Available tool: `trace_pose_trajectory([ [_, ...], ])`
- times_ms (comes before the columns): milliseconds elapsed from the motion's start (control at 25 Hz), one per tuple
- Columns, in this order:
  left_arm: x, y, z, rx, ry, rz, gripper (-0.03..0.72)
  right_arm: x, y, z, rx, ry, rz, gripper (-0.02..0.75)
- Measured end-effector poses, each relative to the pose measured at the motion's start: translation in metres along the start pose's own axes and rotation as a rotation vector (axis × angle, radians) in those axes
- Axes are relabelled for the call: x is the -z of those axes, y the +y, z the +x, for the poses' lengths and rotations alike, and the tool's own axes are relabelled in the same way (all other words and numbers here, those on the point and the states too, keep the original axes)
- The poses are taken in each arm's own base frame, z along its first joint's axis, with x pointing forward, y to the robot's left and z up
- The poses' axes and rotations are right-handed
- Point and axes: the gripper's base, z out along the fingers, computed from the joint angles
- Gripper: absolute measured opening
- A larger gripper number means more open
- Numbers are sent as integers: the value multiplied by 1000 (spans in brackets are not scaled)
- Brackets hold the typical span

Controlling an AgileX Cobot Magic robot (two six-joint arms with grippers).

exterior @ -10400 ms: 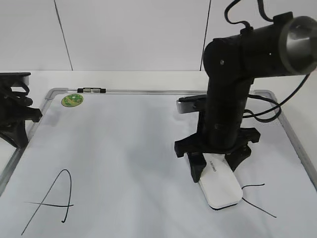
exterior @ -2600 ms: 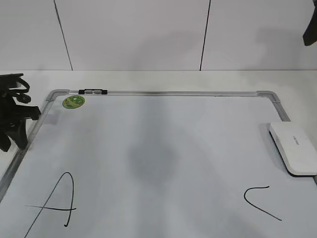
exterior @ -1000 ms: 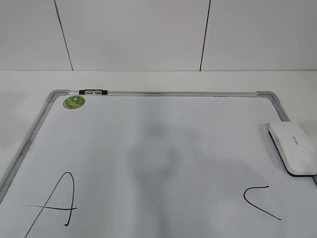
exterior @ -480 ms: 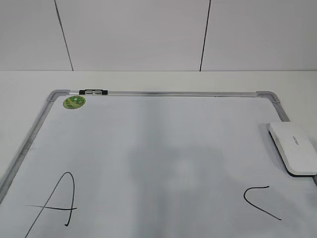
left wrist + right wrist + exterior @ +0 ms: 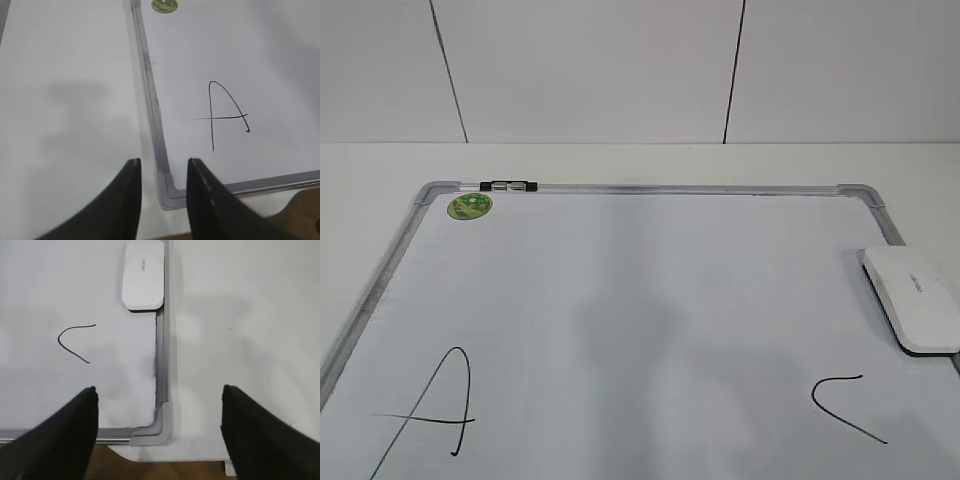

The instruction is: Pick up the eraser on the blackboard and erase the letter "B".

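The blackboard (image 5: 650, 187) is a white dry-erase board with a silver-grey frame. The white eraser (image 5: 914, 298) lies flat at its right edge, touched by no gripper; it also shows in the right wrist view (image 5: 143, 275). No letter "B" shows; the board between the "A" (image 5: 430, 415) and the angular "C" (image 5: 845, 405) is blank. Neither gripper shows in the exterior view. My left gripper (image 5: 163, 165) is open and empty above the board's near left corner. My right gripper (image 5: 159, 390) is wide open and empty above the near right corner.
A round green magnet (image 5: 469, 205) sits at the board's far left corner, with a small black and silver clip (image 5: 507, 184) on the top frame. The white table (image 5: 640, 160) surrounds the board. A white wall stands behind.
Earlier the right gripper held the eraser on the board near the "C". The eraser now lies at the right edge, and both arms have left the exterior view. Only shadows shifted lately.
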Motion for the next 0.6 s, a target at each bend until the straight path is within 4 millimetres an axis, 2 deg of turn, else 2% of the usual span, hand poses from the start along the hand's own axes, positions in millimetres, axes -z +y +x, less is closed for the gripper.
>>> trace_pose_trajectory([
  [120, -1, 0, 8, -11, -8, 0, 237, 5, -1, 11, 1, -58, 11, 587],
  [280, -13, 1, 20, -9, 25, 1, 237, 4, -2, 15, 3, -66, 20, 587],
  [600, -24, 3, 16, -6, -81, -7, 237, -5, -2, 14, 6, -101, 22, 587],
])
